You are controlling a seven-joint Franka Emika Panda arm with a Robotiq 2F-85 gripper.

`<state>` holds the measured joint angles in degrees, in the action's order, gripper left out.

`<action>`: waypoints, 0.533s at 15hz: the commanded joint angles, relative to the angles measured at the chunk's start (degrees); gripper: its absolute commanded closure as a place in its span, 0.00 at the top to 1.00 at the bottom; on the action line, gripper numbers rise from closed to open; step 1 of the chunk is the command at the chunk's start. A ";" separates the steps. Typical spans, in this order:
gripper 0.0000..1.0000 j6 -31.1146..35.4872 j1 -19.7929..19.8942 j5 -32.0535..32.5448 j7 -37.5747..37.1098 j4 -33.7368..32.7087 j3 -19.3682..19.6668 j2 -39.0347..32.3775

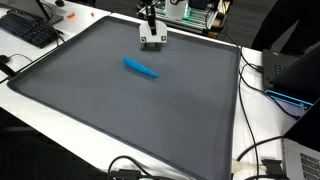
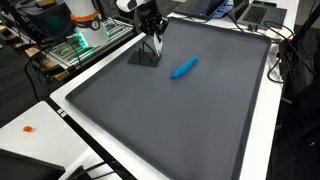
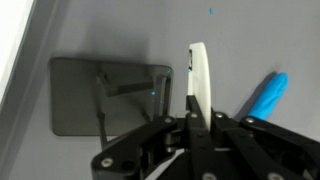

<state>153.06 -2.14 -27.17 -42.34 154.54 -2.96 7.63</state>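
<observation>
My gripper (image 3: 200,112) is shut on a broad, flat white panel that sticks out past the fingertips. The gripper hangs at the far end of the mat in both exterior views (image 1: 148,18) (image 2: 152,28), just above a flat grey square plate (image 3: 105,95) (image 1: 152,40) (image 2: 143,55). The white object's tip is beside the plate's edge; I cannot tell if it touches the mat. A blue marker-like object (image 3: 266,95) (image 1: 140,68) (image 2: 183,68) lies on the mat a short way from the plate, apart from the gripper.
A large dark grey mat (image 1: 130,110) (image 2: 190,120) covers the white table. A keyboard (image 1: 28,28) lies off one side, cables and a laptop (image 1: 295,70) off the other. Electronics (image 2: 85,40) stand behind the far edge.
</observation>
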 commanded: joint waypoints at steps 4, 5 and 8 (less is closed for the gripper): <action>0.01 -12.98 -0.42 8.42 6.34 -9.88 -0.61 0.59; 0.01 -14.95 -0.79 8.64 8.70 -12.14 -0.75 -0.26; 0.01 -20.45 -1.54 9.74 14.36 -18.26 -1.53 -3.28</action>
<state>137.37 -3.12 -19.54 -32.58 142.01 -3.89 8.12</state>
